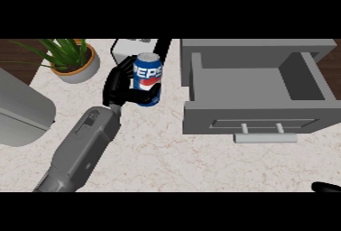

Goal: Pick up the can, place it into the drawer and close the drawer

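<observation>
A blue Pepsi can (pixel 148 76) stands upright on the marble counter, left of the open grey drawer (pixel 253 121). My left hand (pixel 117 86) is shut on the can, its black fingers curled round the can's left side and lower part. The drawer's inside (pixel 240 85) shows bare grey, and its bar handle (pixel 265 137) points toward me. Only a small black tip of my right hand (pixel 326 187) shows at the lower right edge.
A potted green plant (pixel 72 61) sits at the back left. A white appliance (pixel 136 47) stands just behind the can. A large grey rounded object (pixel 20 113) lies at the left edge. Open marble counter (pixel 180 158) lies in front of the drawer.
</observation>
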`<state>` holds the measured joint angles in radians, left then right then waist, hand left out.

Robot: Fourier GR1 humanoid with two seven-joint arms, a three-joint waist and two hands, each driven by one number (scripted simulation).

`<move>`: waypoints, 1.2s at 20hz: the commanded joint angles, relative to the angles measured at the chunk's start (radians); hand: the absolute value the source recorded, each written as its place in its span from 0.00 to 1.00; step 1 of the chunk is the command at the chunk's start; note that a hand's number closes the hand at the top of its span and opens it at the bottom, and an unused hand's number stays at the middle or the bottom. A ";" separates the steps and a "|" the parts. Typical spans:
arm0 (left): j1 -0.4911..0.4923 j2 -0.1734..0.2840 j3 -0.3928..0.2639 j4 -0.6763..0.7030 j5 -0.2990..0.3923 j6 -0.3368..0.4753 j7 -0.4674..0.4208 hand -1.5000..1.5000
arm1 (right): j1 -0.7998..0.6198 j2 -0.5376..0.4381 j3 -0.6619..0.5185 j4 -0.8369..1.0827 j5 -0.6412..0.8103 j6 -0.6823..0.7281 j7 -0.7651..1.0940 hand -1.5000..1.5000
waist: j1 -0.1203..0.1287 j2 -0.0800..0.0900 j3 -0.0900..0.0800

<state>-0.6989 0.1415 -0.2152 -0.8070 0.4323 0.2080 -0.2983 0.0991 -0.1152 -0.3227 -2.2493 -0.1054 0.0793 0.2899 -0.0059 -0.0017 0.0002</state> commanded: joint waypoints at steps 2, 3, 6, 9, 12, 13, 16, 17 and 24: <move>-0.025 -0.040 -0.039 -0.167 -0.051 0.081 0.142 1.00 | 0.003 -0.003 0.008 -0.037 0.017 -0.004 0.039 0.00 | 0.005 -0.002 0.000; -0.092 -0.037 -0.032 -0.193 -0.035 0.095 0.215 1.00 | -0.007 0.004 0.010 -0.024 0.021 -0.017 0.041 0.00 | 0.006 -0.003 0.000; -0.159 -0.043 -0.009 -0.209 -0.046 0.132 0.291 1.00 | 0.016 0.010 -0.017 0.057 0.001 0.025 -0.072 0.00 | 0.004 -0.002 0.001; -0.247 -0.068 -0.015 -0.200 -0.085 0.179 0.375 1.00 | -0.014 -0.006 0.001 -0.022 0.006 0.000 0.031 0.00 | 0.000 -0.001 0.000; -0.366 -0.073 0.007 -0.133 -0.108 0.180 0.410 1.00 | -0.101 -0.025 -0.010 0.057 0.017 -0.026 0.024 0.00 | -0.002 0.003 0.000; -0.414 -0.092 0.003 -0.096 -0.127 0.211 0.429 1.00 | -0.042 -0.012 0.005 -0.046 0.011 -0.021 0.077 0.00 | -0.012 0.002 0.000; -0.459 -0.124 0.005 -0.086 -0.148 0.214 0.465 1.00 | -0.076 -0.013 -0.015 0.014 0.014 -0.033 0.043 0.00 | -0.007 0.003 0.000; -0.533 -0.080 0.058 -0.011 -0.128 0.166 0.463 1.00 | -0.015 0.013 0.009 -0.030 0.002 -0.014 0.050 0.00 | -0.019 0.005 0.000; -0.689 -0.140 0.034 0.111 -0.129 0.238 0.525 1.00 | -0.098 -0.026 -0.001 0.026 0.025 -0.026 0.060 0.00 | -0.021 0.007 0.001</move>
<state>-1.2845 0.0168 -0.1796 -0.7734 0.2941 0.4215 0.1852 0.0507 -0.1191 -0.3184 -2.2584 -0.0854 0.0619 0.3302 -0.0227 0.0033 0.0006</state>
